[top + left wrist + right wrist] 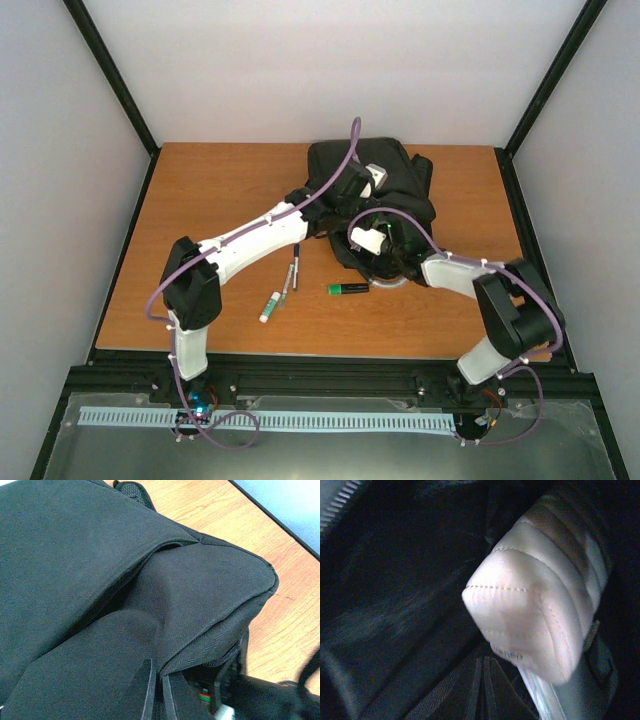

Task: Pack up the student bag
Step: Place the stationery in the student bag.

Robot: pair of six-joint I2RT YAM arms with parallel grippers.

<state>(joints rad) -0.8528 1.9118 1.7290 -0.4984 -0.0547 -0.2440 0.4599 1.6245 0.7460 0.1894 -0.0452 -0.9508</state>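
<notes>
The student bag, a black fabric backpack, lies at the back middle of the table, its opening facing the near edge. My left gripper is shut on the edge of the bag's flap and holds it up; it also shows in the top view. My right gripper is inside the bag, its fingers closed together with nothing visible between them. A white padded pouch lies inside just beyond it. The right gripper shows at the bag's mouth in the top view.
On the table in front of the bag lie a green highlighter, a black pen and a white marker. The bag's curved grey handle lies next to the highlighter. Bare wood lies to the left.
</notes>
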